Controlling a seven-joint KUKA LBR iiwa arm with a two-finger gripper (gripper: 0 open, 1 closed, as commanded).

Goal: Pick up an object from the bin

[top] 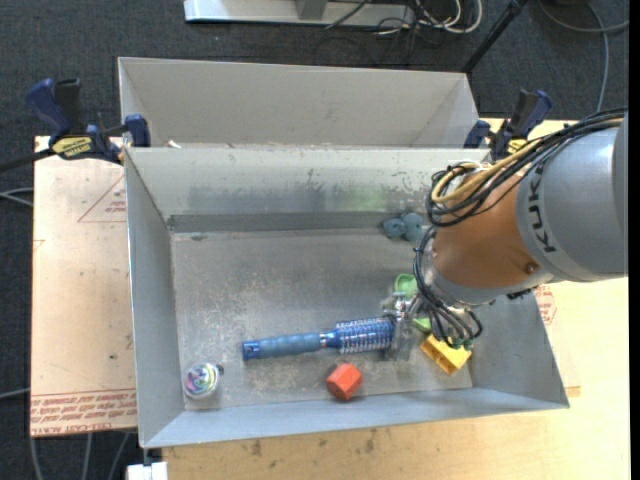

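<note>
1 blue brush (320, 342) (by gripper (403, 331)), 1 red cube (344, 381), 1 yel. block (446, 354).

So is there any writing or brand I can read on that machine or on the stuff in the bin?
"KUKA": on the robot's grey arm, printed sideways.
No text is readable on the blue brush, the red block or the yellow block.
</note>
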